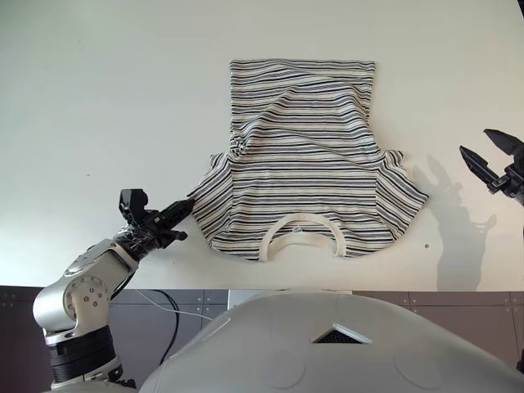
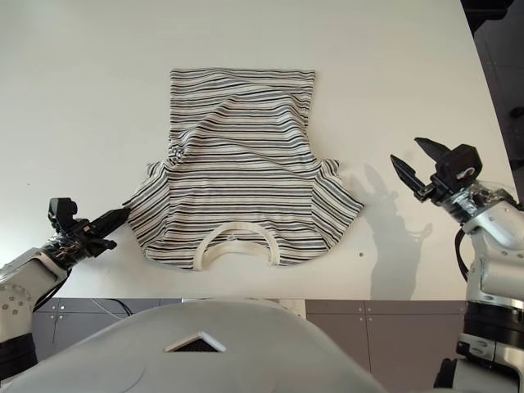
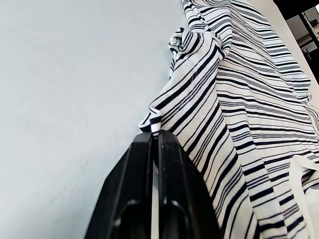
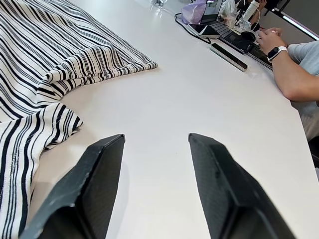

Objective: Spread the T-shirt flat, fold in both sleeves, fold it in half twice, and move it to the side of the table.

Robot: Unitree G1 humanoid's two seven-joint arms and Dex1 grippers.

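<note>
T-shirt (image 1: 303, 155) sleeve tip (image 3: 154, 123) in closed left pincer (image 3: 156, 135); right pincer (image 4: 157, 138) agape, apart

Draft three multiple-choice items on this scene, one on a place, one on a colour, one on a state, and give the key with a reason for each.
1. Which way does the T-shirt have its collar pointing?
A. toward the robot
B. away from the robot
C. toward the robot's left

2. What colour is the collar?
A. red
B. plain cream
C. green

3. How is the right hand?
A. shut on a sleeve
B. shut and empty
C. open, clear of the cloth

Key:
1 A: the collar lies at the T-shirt's near edge.
2 B: its band is unstriped cream.
3 C: its jaws stand wide apart, off to the side of the T-shirt and not touching it.
</note>
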